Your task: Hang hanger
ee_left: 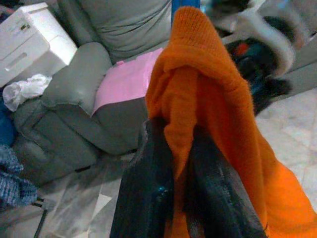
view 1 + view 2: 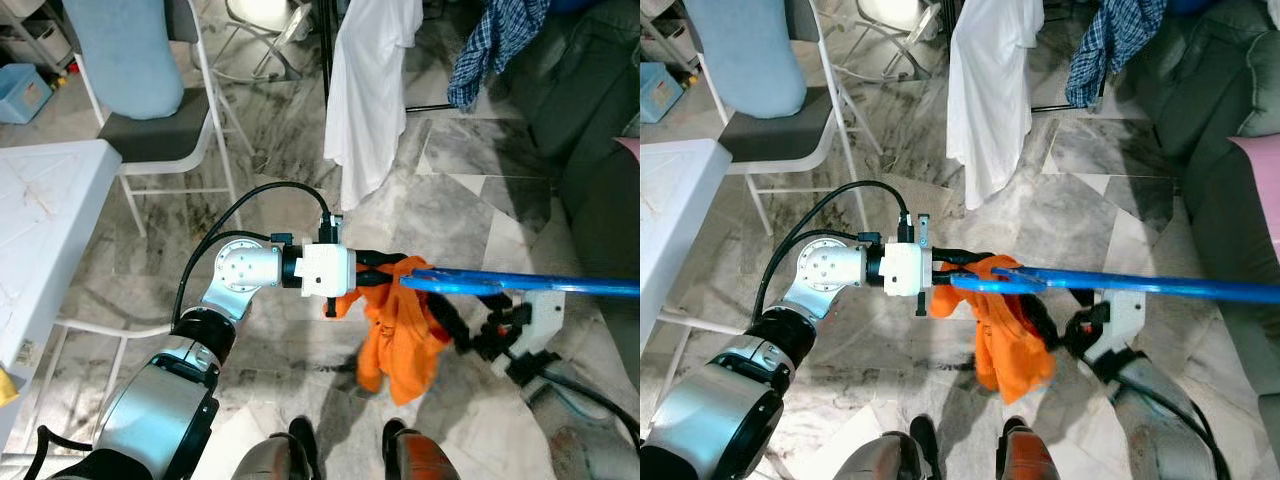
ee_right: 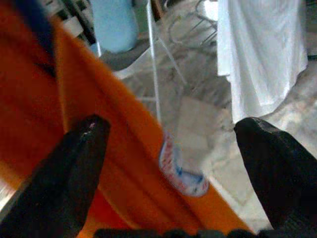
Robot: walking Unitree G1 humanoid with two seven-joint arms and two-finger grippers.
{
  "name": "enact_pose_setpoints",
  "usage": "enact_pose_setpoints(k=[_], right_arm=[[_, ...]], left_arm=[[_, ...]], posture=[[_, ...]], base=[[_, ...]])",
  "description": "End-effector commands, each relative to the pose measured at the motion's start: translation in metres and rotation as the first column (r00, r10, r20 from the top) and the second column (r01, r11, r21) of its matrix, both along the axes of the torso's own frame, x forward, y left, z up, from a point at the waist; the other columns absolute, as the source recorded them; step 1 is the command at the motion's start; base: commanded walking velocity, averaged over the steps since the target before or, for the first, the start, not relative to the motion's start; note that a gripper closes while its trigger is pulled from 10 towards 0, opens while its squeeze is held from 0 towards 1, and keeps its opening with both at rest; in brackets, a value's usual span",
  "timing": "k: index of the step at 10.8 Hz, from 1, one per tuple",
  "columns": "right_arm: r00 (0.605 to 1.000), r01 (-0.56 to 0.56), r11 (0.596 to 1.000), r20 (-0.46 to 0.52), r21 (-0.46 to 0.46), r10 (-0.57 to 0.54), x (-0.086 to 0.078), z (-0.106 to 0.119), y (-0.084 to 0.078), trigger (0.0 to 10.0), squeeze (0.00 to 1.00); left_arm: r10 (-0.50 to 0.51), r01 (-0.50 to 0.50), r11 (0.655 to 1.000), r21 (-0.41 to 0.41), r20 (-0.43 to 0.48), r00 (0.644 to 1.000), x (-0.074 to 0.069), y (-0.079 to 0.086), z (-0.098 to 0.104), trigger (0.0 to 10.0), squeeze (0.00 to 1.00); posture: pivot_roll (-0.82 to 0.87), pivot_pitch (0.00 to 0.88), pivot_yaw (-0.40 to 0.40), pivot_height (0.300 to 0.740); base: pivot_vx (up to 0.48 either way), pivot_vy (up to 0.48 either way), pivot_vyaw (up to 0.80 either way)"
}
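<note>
1. Overhead, the left hand [image 2: 385,272] reached out across the marble-patterned tile floor [image 2: 460,190], its two black fingers [image 1: 148,188] pinched shut on a fold of the bright orange knitted garment [image 2: 400,330].
2. That garment hung from the left hand's fingers, below the end of a long blue bar [image 2: 520,285], which ran level toward the robot's right, and the cloth drooped down toward the floor just ahead of the robot's feet.
3. The right hand [image 3: 173,163] sat below the blue bar on the right, its two black fingers [image 3: 270,168] spread wide apart, with orange cloth and a round printed label lying between them; it gripped nothing that I could see.
4. Farther off, a white shirt [image 2: 370,90] and a blue checked shirt [image 2: 495,45] hung near the far side of the floor.
5. A white folding chair with a pale blue cushion [image 2: 130,55] stood at the far left, beside the corner of a white tabletop [image 2: 50,220].
6. A grey sofa with a pink cushion [image 1: 124,84] stood on the right.
</note>
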State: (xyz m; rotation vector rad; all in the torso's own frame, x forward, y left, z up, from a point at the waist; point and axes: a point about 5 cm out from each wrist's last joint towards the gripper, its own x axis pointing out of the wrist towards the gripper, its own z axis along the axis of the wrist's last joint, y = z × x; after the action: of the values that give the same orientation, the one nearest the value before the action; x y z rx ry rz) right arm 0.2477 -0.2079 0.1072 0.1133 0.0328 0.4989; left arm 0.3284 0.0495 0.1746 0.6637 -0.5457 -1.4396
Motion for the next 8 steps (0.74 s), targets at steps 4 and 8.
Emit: enact_pose_setpoints(k=[4, 8], right_arm=[[0.992, -0.109, 0.994, -0.058, -0.014, 0.108, -0.017, -0.004, 0.002, 10.0, 0.0], [0.998, -0.046, 0.998, -0.054, -0.034, 0.044, -0.001, -0.011, 0.001, 10.0, 0.0]], left_arm=[[0.012, -0.012, 1.0, 0.025, 0.002, 1.0, 0.001, 0.004, -0.003, 0.0, 0.0], [-0.037, 0.039, 0.999, -0.034, 0.04, 0.998, -0.002, -0.001, 0.011, 0.0, 0.0]], posture=[[-0.26, 0.267, 0.165, 0.74], [-0.24, 0.268, 0.166, 0.74]], base=[[0.0, 0.0, 0.0], [0.0, 0.0, 0.0]])
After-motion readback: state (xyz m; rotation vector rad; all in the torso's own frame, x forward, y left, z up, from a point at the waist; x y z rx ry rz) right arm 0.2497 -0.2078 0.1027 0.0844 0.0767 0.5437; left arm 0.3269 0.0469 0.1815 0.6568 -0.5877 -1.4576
